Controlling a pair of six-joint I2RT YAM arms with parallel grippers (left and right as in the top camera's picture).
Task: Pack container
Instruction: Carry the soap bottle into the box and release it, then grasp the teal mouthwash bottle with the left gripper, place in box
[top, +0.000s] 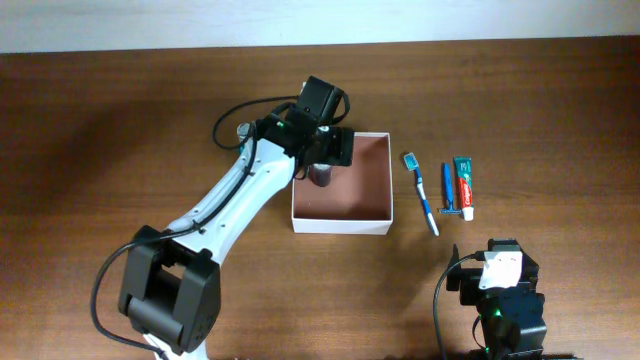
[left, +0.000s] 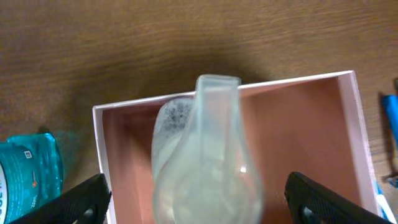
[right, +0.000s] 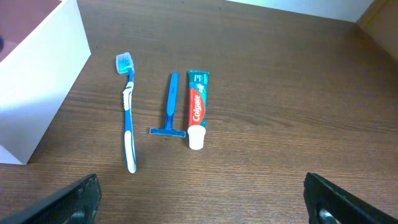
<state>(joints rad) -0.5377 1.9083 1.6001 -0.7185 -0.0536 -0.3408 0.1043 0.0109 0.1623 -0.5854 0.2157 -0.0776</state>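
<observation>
The container (top: 340, 226) is a square shallow white box with a reddish-brown inside, at the table's middle. My left gripper (top: 325, 165) hangs over its left part, jaws open wide. In the left wrist view, a translucent pale bottle (left: 208, 155) stands between the jaws (left: 199, 208) inside the container (left: 292, 79); the fingers do not touch it. A blue-white toothbrush (top: 421, 192), a blue razor (top: 448, 190) and a toothpaste tube (top: 463, 187) lie right of the box. My right gripper (top: 497, 280) is open and empty near the front edge.
A teal packet (left: 28, 174) lies on the table just outside the container's left wall. The right wrist view shows the toothbrush (right: 128, 118), razor (right: 169, 106) and toothpaste (right: 197, 106) ahead of the jaws (right: 202, 199), and the container's white wall (right: 37, 93) at left.
</observation>
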